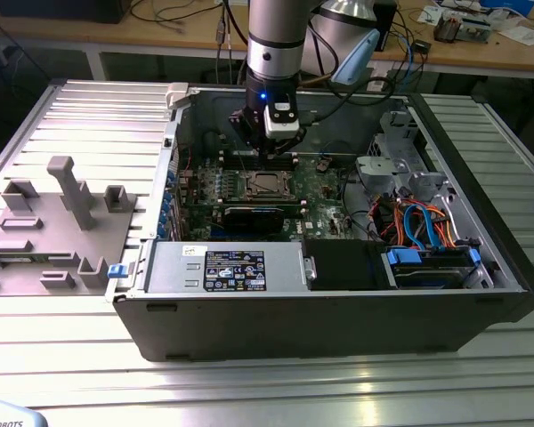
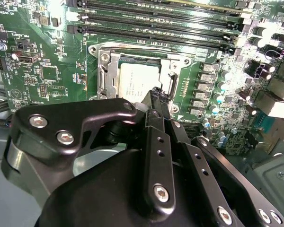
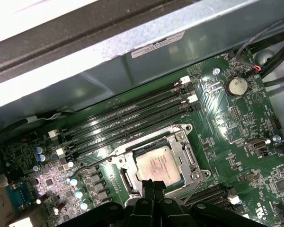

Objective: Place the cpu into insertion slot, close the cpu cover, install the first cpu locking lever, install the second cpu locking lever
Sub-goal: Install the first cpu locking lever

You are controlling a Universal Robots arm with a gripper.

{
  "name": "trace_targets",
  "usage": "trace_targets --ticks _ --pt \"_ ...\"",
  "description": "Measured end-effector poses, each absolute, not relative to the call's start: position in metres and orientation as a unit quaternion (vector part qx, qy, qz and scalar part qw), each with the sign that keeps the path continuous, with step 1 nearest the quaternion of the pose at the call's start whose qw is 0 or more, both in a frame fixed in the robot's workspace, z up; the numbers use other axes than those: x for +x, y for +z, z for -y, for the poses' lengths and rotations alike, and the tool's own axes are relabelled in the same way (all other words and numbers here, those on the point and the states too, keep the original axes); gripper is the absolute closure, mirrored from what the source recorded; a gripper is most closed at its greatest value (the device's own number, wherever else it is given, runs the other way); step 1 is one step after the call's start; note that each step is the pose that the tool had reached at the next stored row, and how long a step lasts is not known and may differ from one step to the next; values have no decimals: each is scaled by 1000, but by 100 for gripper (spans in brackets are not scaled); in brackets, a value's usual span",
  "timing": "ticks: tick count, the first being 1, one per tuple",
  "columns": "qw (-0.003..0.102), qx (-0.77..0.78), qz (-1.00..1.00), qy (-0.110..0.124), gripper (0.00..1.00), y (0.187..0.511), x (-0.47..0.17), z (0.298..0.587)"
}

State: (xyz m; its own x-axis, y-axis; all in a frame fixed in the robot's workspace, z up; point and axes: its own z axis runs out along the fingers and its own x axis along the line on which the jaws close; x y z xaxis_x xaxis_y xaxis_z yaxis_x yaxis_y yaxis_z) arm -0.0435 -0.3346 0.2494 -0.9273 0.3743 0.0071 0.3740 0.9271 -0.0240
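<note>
Both wrist views show my gripper closed on nothing, its tip just over the cpu. That chip sits in the slot, with the cover down around it. I think the chip is light, stiff and easily hurt, so edges only.

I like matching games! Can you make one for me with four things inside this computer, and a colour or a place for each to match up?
Things:
1. cpu
2. gripper
3. circuit board
4. round battery

Clues:
A. green, with many tiny parts
B. black, just above the chip
C. silver disc near the board's edge
D. dull silver square, sitting in the insertion slot

Pairs: 1-D, 2-B, 3-A, 4-C
</note>
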Motion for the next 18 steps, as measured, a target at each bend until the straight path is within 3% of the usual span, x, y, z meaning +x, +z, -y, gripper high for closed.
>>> trace_targets --ticks 18 --pt "6 -178 984 11 89 249 -44 335"
